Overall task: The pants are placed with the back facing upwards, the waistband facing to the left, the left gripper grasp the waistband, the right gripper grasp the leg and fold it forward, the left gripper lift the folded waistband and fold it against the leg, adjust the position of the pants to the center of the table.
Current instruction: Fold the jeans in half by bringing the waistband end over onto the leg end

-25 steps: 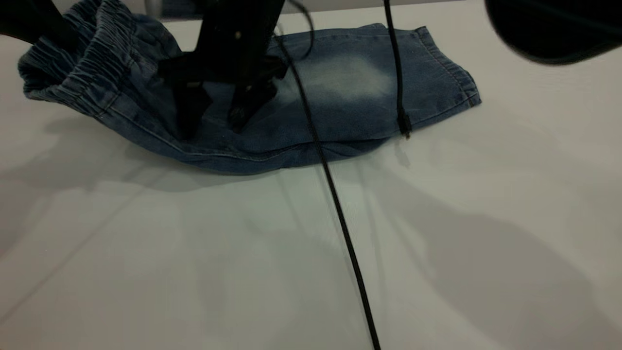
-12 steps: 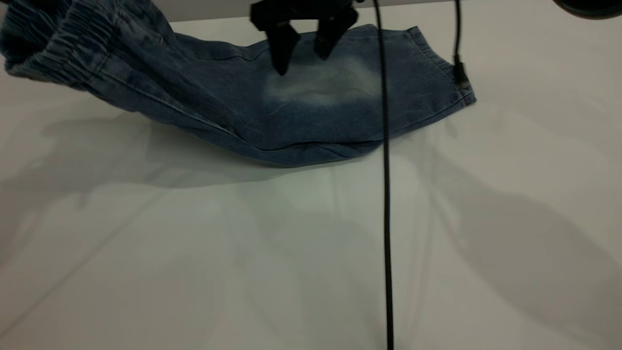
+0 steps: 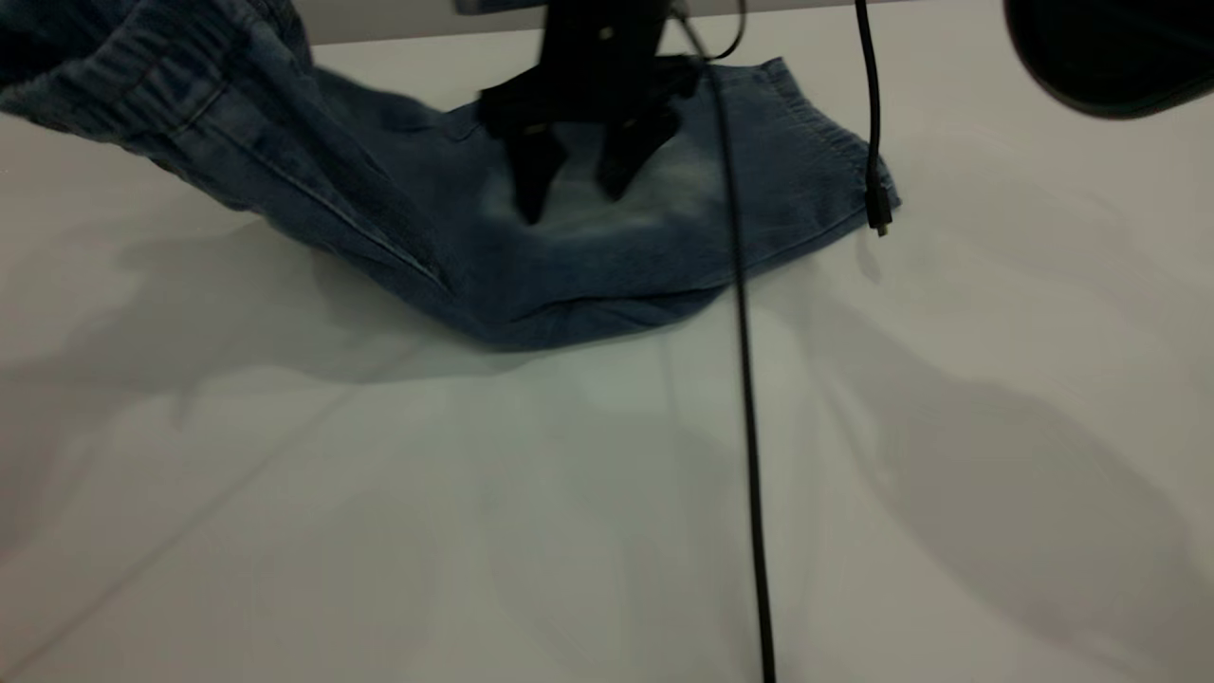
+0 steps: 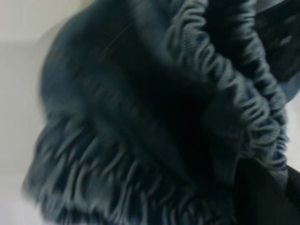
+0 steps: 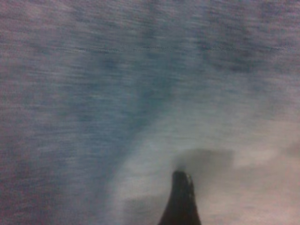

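Comparing w/ half a sec earlier, the waistband [image 3: 142,66] end had been hauled higher and further toward the leg [image 3: 664,218], so the pants [image 3: 493,256] bunched up shorter and the hem edge slid inward on the table [image 3: 569,522]. Left gripper was out of frame in the exterior view; its wrist cam showed ruffled waistband [image 4: 225,93] packed close against the lens, so judged it clamped on that band, tho fingers themselves weren't clearly seen. Right gripper [image 3: 569,194] had dropped from above the far edge down onto the pale washed patch, fingers spread apart, nothing held, tips at or just over the cloth; can't tell if touching. Right wrist cam showed one fingertip [image 5: 180,197] over pale denim. Meaning, prob.: 2nd fold underway, right arm pinning the leg while the left brings the band over. Pants sat at the far side of the table, not centred yet.
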Controlling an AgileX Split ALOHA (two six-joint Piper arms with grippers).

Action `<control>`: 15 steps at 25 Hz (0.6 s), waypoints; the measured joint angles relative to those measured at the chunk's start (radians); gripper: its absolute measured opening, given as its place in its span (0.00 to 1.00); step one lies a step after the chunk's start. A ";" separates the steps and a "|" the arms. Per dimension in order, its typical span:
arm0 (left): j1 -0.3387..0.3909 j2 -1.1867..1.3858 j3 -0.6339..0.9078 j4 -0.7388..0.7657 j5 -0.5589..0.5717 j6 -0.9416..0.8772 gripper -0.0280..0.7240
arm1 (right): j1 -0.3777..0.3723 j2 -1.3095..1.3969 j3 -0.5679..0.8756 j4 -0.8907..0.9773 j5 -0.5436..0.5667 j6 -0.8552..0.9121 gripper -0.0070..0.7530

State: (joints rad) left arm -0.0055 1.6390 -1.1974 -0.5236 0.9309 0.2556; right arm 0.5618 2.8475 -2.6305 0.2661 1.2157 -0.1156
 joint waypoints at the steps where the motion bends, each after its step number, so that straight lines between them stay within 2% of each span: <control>1: -0.018 0.000 -0.013 0.000 -0.001 0.000 0.10 | 0.011 0.000 0.000 0.005 0.002 -0.002 0.66; 7: -0.112 0.002 -0.093 -0.003 -0.064 -0.001 0.10 | 0.026 -0.017 0.001 -0.006 0.011 -0.019 0.61; 15: -0.133 0.036 -0.103 -0.023 -0.110 -0.001 0.10 | -0.045 -0.148 -0.080 -0.104 0.010 -0.017 0.60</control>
State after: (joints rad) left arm -0.1381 1.6747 -1.3001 -0.5468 0.8208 0.2548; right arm 0.5169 2.6991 -2.7101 0.1618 1.2253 -0.1324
